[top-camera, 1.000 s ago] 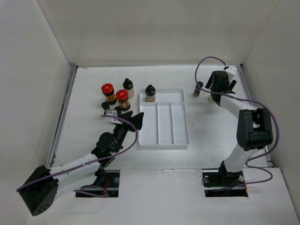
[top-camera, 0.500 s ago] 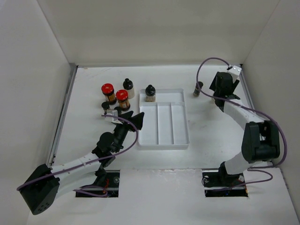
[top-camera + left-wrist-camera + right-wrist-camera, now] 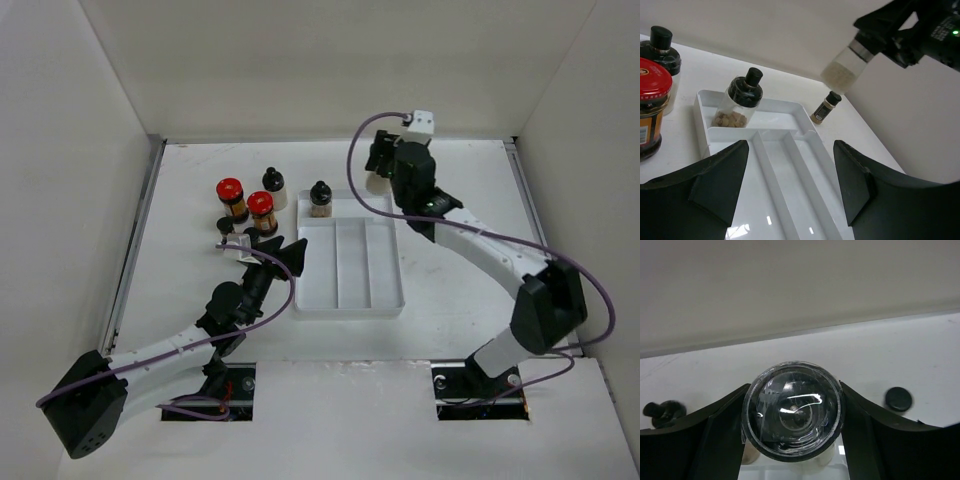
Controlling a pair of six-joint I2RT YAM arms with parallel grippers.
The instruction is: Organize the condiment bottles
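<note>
Carrying looks to be the step in hand, judging by the top view: the right gripper [image 3: 385, 165] hangs in the air beyond the far rim of the white tray [image 3: 350, 305]. Its load is mostly masked by its own fingers from here. The left gripper [image 3: 291, 254] hovers at the tray's left rim. The red-capped jars [image 3: 261, 210] and a black-capped bottle [image 3: 273, 186] stand grouped just beyond its fingertips.

From the left wrist, both fingers [image 3: 715, 182] stand well apart with nothing between them but bare tray. Ahead of them, another black-capped bottle [image 3: 742, 100] stands in the tray's far cross compartment. Past that, a small dark-capped jar [image 3: 826, 107] sits on the table. High and to the right, the other arm's fingers are closed on the grey-lidded jar [image 3: 840, 70], which is tilted and off the surface, its pale grains showing.

From the right wrist, that jar fills the gap between the two fingers, pressed on both sides, its round clear end facing the camera.

The next move probably calls for righting the jar, then lowering it into a free compartment or beside the group, clear of the bottle already there. A tilted release could tip it.

The table [image 3: 450, 270] is plain, smooth white, and blank white walls [image 3: 300, 60] close it in on three sides.
</note>
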